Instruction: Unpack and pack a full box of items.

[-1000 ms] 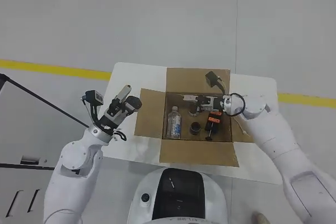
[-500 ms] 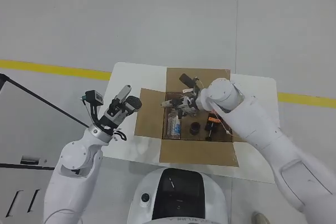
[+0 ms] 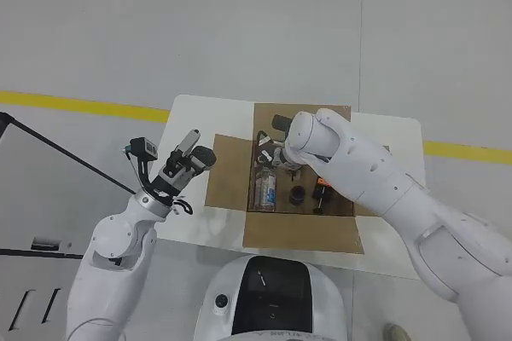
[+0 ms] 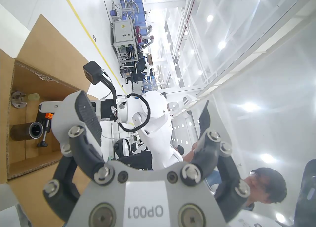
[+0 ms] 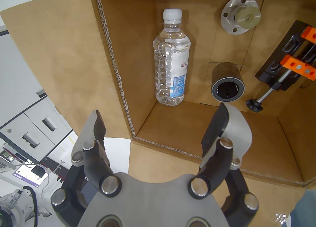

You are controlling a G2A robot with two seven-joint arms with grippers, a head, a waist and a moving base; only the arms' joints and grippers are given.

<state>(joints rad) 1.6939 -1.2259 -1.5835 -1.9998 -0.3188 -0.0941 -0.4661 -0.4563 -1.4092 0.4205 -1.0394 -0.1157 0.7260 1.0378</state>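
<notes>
Top view: right claw (image 3: 267, 156) hangs over the open box (image 3: 230, 170), bottle (image 3: 265, 189) just beside it on the box floor; left claw (image 3: 196, 147) stands well apart, outside. Left wrist view: left claw spread, empty. Right wrist view: right claw spread, empty; bottle dead ahead, long axis running away, cap (image 5: 172, 14) at the far end. Right arm judged nearer. Label (image 5: 179, 75) present, print not read

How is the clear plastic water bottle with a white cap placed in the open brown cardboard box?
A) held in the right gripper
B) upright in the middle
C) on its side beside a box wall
C: the clear plastic water bottle lies flat on the floor of the brown cardboard box along one wall, and the right gripper is open and empty.
</notes>
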